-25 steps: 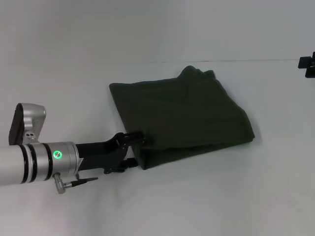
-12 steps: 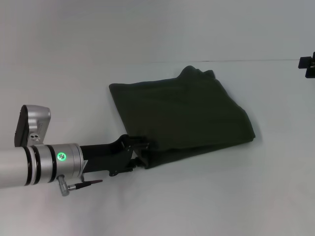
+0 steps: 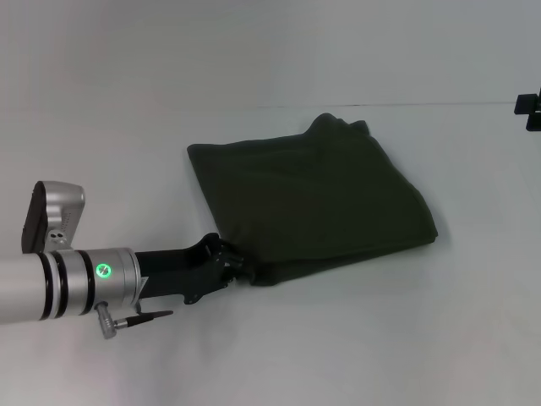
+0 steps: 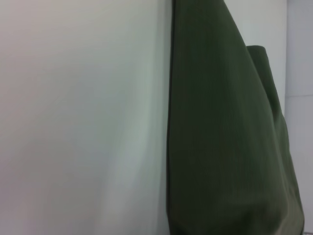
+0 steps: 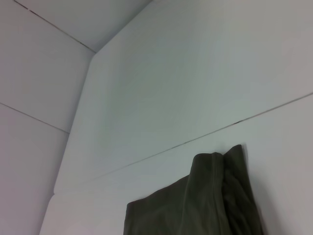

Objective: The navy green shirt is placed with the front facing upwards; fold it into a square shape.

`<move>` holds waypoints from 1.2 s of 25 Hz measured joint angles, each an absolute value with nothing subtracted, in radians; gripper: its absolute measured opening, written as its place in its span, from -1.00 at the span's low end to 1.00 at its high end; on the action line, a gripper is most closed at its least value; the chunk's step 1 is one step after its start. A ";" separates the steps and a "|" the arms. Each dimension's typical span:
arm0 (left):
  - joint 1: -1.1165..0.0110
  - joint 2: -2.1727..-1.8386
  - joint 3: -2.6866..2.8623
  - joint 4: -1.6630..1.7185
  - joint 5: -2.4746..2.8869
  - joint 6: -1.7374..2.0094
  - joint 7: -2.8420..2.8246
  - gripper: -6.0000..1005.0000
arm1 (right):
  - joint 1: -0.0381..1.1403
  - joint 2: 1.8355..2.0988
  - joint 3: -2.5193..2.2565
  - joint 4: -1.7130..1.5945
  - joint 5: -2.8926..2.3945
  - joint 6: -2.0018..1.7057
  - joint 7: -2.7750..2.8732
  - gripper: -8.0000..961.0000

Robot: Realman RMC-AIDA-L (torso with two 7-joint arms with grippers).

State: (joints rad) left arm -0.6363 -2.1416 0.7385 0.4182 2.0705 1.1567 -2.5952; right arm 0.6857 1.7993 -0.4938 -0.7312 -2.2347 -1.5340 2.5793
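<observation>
Presently the navy green shirt (image 3: 317, 199), folded to a rough square on the desk (image 3: 406, 338), has the left gripper (image 3: 230, 262) at its near-left corner, fingers' state indeterminable; right gripper (image 3: 529, 110) parked well clear.

A dark olive-green shirt (image 3: 317, 203) lies folded on a plain white table (image 3: 406, 338), its cloth a single unbroken colour with no lettering or pattern showing on the upturned side. The left gripper (image 3: 230, 264) at its near corner is matte black, mounted on a black wrist section behind which the arm turns silver-grey, ringed with black bands and lit by a small green indicator light (image 3: 104, 271). The right gripper (image 3: 530, 110), at the far right edge, shows black. The wall (image 3: 254, 51) behind is plain white.
</observation>
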 joint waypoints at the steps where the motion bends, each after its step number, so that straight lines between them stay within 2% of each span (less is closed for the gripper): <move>1: -0.636 -2.141 0.742 0.418 2.071 1.157 -2.595 -0.33 | 0.686 1.799 -0.494 -0.731 -2.235 -1.534 2.580 -0.09; 7: -0.631 -2.142 0.757 0.424 2.071 1.173 -2.553 -0.78 | 0.686 1.799 -0.492 -0.732 -2.235 -1.534 2.580 -0.09; 12: -0.607 -2.143 0.758 0.459 2.071 1.218 -2.518 -0.93 | 0.686 1.799 -0.489 -0.732 -2.235 -1.530 2.580 -0.09; 23: -0.478 -2.121 0.740 0.578 2.073 1.341 -2.522 -0.93 | 0.690 1.801 -0.485 -0.727 -2.235 -1.534 2.581 -0.09; 30: -0.473 -2.099 0.734 0.591 2.103 1.364 -2.526 -0.93 | 0.693 1.808 -0.484 -0.726 -2.235 -1.534 2.581 -0.09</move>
State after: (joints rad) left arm -0.4727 -2.0994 0.7339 0.5910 2.1025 1.3643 -2.5263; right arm 0.6925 1.8077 -0.4844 -0.7255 -2.2346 -1.5341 2.5814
